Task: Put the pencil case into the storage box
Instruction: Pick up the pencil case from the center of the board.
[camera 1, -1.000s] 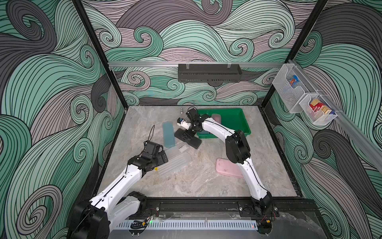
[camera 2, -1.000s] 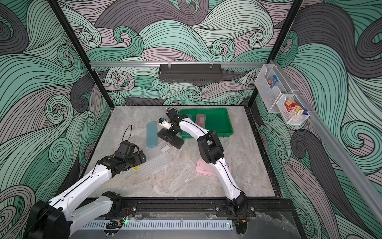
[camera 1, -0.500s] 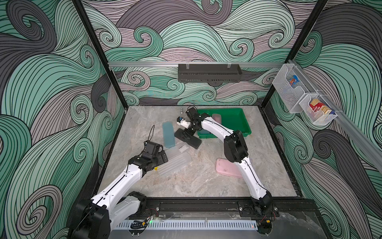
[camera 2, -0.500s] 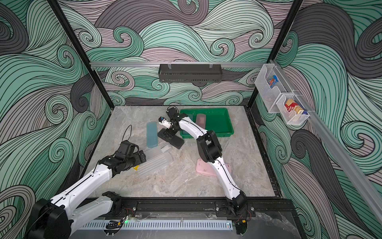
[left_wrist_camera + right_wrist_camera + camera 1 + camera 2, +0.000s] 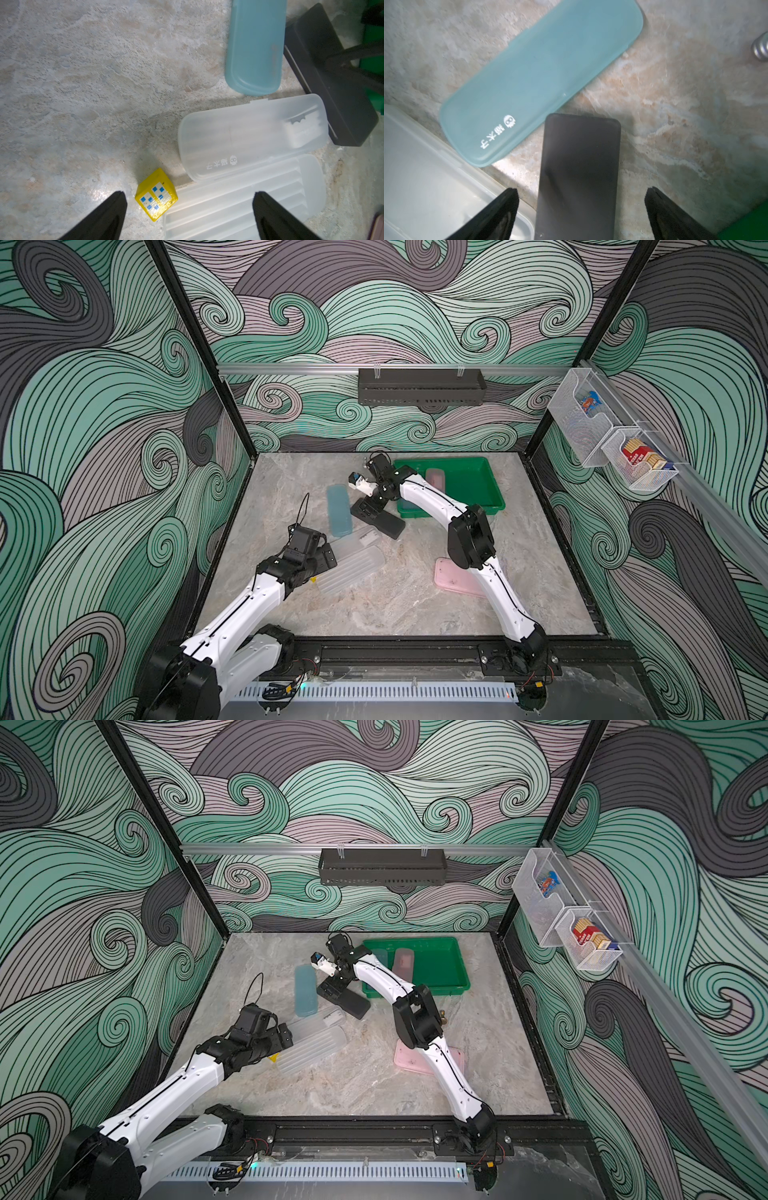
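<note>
At my far left, my left claw (image 5: 328,559) hangs low over the worktop (image 5: 395,614) with its jaws spread wide and nothing between them. In the left wrist view a small yellow cube (image 5: 156,195) sits just inside one finger, and the frosted clear case (image 5: 353,568), lying open in two halves, reaches under the other. I judge this arm is only waiting.

Next comes the blue pencil case (image 5: 339,510), shut and flat on the worktop, touched by neither claw.

Just beside it lies the black pencil case (image 5: 380,518), slanted, its near end close to the clear case. My right claw (image 5: 371,508) is over its far end, wide open. The right wrist view shows a finger on each side of the case with a clear gap both ways, so nothing is gripped yet. This looks like the reach-and-grasp step for that case.

The next move, as I judge it, is to sink a little, close across the narrow width, lift, and carry the case over the raised rim.

The storage box (image 5: 469,485) stands just to the right, with a pink case (image 5: 436,481) already inside. Another pink case (image 5: 453,580) lies on the worktop, partly behind my right arm.
</note>
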`<move>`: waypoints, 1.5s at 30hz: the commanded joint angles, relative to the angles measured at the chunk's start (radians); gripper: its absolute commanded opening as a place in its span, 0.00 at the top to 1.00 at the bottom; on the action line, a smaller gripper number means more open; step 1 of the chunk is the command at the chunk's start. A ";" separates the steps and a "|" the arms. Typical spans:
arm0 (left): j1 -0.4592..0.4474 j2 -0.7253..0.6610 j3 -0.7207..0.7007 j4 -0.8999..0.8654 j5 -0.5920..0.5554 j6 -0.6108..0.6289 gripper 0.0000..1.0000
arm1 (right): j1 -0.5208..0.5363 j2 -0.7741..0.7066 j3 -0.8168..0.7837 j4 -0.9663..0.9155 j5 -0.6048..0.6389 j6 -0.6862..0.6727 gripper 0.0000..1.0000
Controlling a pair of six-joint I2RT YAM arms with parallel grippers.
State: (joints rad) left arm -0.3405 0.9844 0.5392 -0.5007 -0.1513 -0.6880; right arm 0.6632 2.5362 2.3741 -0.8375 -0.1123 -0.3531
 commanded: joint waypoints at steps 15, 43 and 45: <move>0.012 -0.010 -0.018 0.014 -0.007 0.018 0.01 | -0.032 0.106 0.053 -0.026 0.004 -0.060 0.01; 0.014 -0.004 -0.031 0.030 -0.010 0.022 0.01 | -0.024 0.082 0.001 -0.027 -0.076 -0.042 0.30; 0.014 -0.005 -0.033 0.031 -0.011 0.022 0.01 | -0.022 0.073 -0.005 -0.027 -0.084 -0.035 0.31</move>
State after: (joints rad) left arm -0.3351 0.9844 0.5098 -0.4770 -0.1505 -0.6807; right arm 0.6296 2.6442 2.3959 -0.8330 -0.1535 -0.4072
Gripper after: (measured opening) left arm 0.987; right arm 0.695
